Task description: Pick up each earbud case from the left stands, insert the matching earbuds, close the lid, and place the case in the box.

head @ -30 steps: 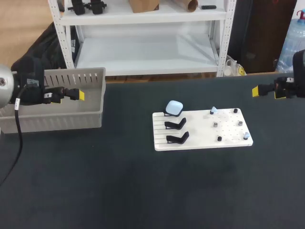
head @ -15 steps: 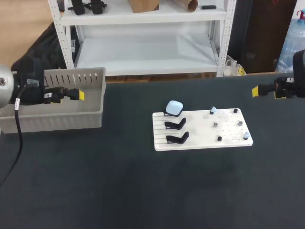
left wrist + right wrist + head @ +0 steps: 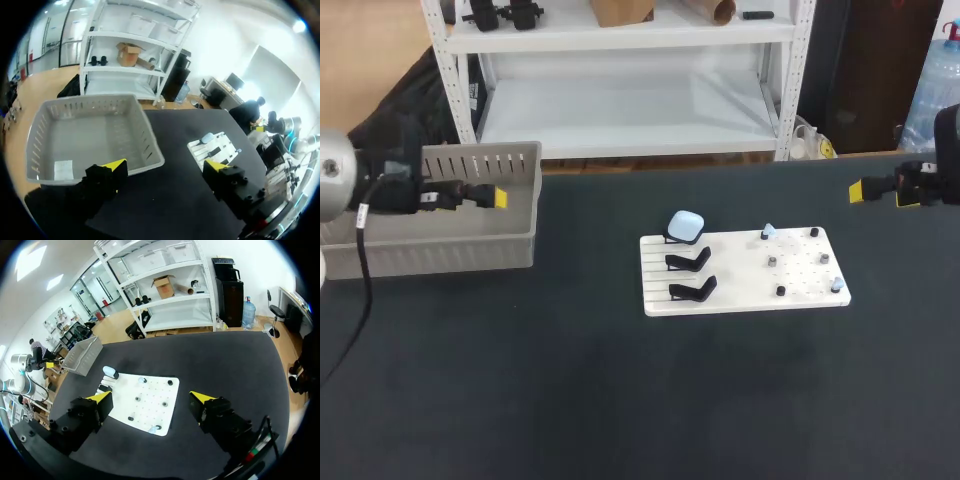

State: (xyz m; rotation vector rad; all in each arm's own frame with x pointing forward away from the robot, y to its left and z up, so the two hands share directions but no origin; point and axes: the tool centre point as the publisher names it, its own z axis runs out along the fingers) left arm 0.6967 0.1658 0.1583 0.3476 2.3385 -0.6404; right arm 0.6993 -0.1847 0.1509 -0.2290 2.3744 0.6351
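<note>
Left arm (image 3: 380, 190) level by box (image 3: 430, 250), left of board (image 3: 740, 288); right arm (image 3: 932, 185) level, right of it. Left fingers (image 3: 114, 167), right fingers (image 3: 200, 399): spread, empty. Case (image 3: 686, 225) leans on board's rear stand (image 3: 672, 238); axis unclear.

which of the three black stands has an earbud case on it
The rear stand, farthest from the robot on the white board, holds the pale blue earbud case; the middle stand and front stand are empty.
</note>
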